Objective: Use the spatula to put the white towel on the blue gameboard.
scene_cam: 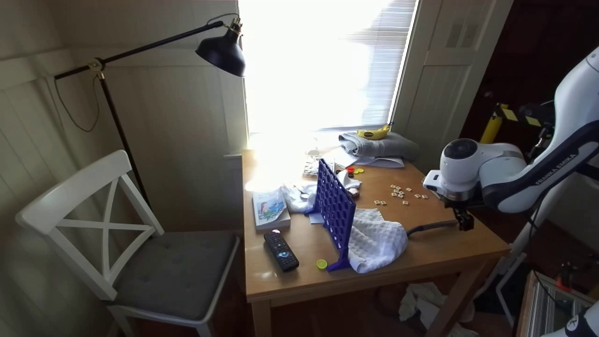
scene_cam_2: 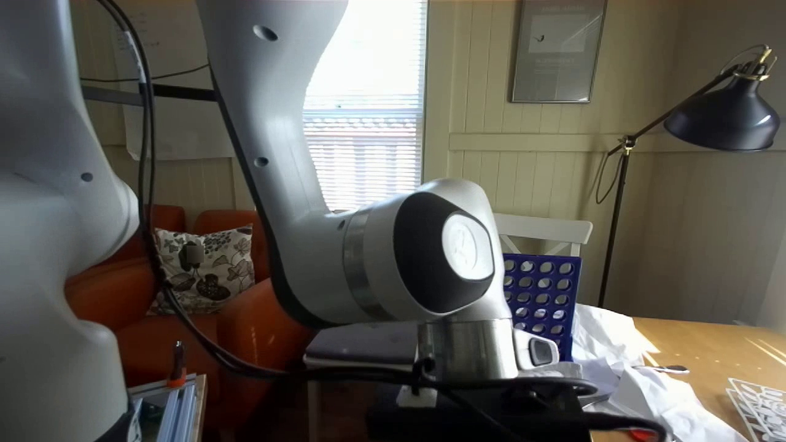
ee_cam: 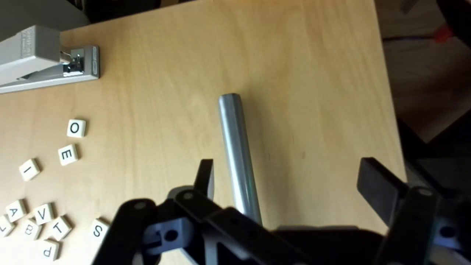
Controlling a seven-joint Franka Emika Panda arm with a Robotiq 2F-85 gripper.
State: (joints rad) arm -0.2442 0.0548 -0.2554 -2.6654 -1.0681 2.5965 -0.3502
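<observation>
The gripper (ee_cam: 289,175) stands wide in the wrist view, grasping nothing. The metal handle of the spatula (ee_cam: 239,154) shows between the jaws; its lower run is concealed by the gripper body. In an exterior view, the spatula reaches the edge of the white towel (scene_cam: 376,241); whether its blade lies beneath cannot be determined. The towel lies on the table (scene_cam: 430,248) just beside the upright blue gameboard (scene_cam: 334,206), which overlaps its edge in that view; contact not ascertainable. In an exterior view, the arm (scene_cam_2: 319,264) obstructs part of the gameboard. Stapler (ee_cam: 35,48) cut off at the wrist view's edge.
</observation>
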